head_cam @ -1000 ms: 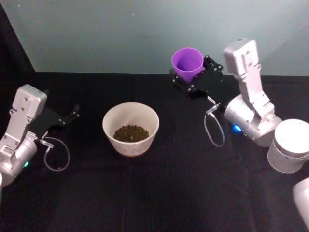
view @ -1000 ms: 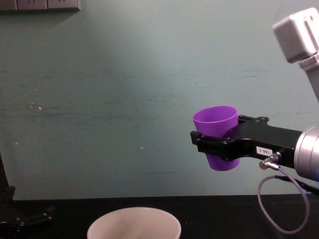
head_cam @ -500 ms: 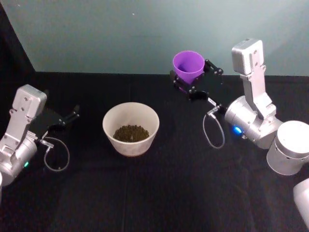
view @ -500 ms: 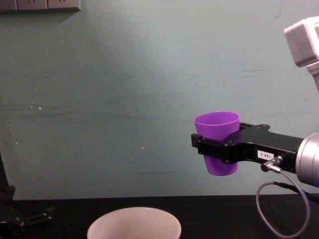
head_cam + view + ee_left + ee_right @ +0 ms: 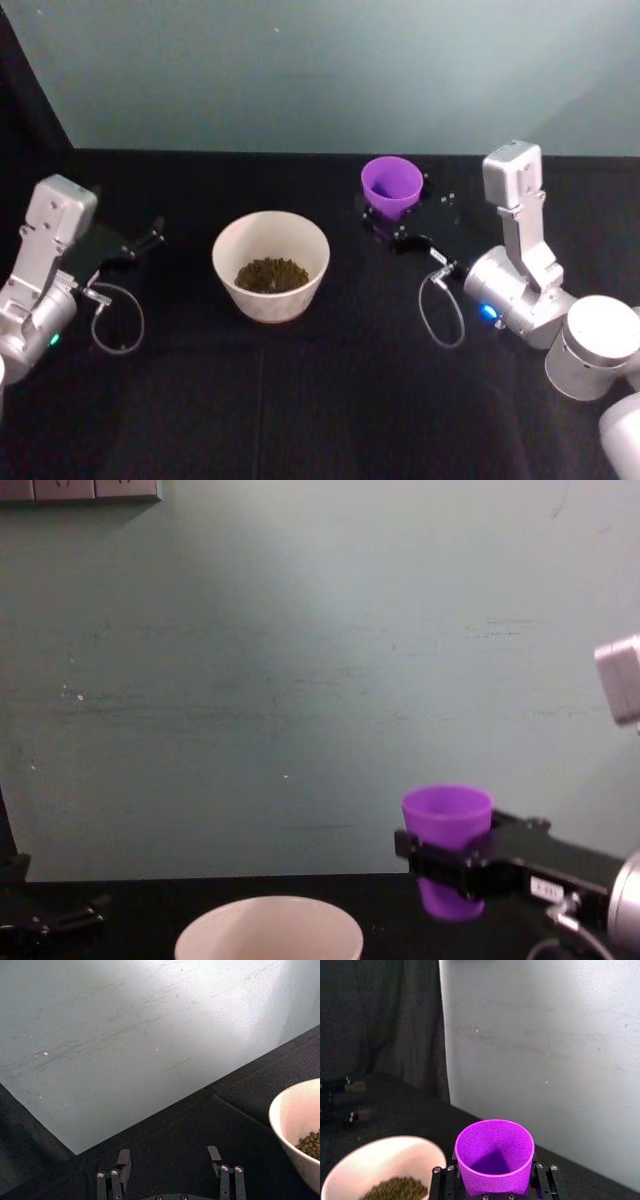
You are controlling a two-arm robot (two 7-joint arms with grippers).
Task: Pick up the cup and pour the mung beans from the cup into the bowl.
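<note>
The purple cup [image 5: 391, 185] stands upright and looks empty inside [image 5: 494, 1157]. My right gripper [image 5: 397, 222] is shut on the cup, its black fingers clasping the lower wall, well above the table to the right of the bowl. In the chest view the cup [image 5: 447, 830] hangs in front of the table's far edge in my right gripper [image 5: 452, 864]. The off-white bowl [image 5: 271, 262] sits at the table's middle with mung beans [image 5: 271, 274] in its bottom. My left gripper [image 5: 147, 241] rests open to the left of the bowl, its fingers [image 5: 123, 1161] spread with nothing between them.
The black table [image 5: 330, 400] runs back to a pale green wall [image 5: 320, 70]. A grey cable [image 5: 440, 310] loops from my right wrist. A dark curtain [image 5: 380, 1025] hangs at the far left of the table.
My right gripper has carried the cup downward and slightly right, from high above the table to a lower spot still well above it. The bowl and my left arm have not moved.
</note>
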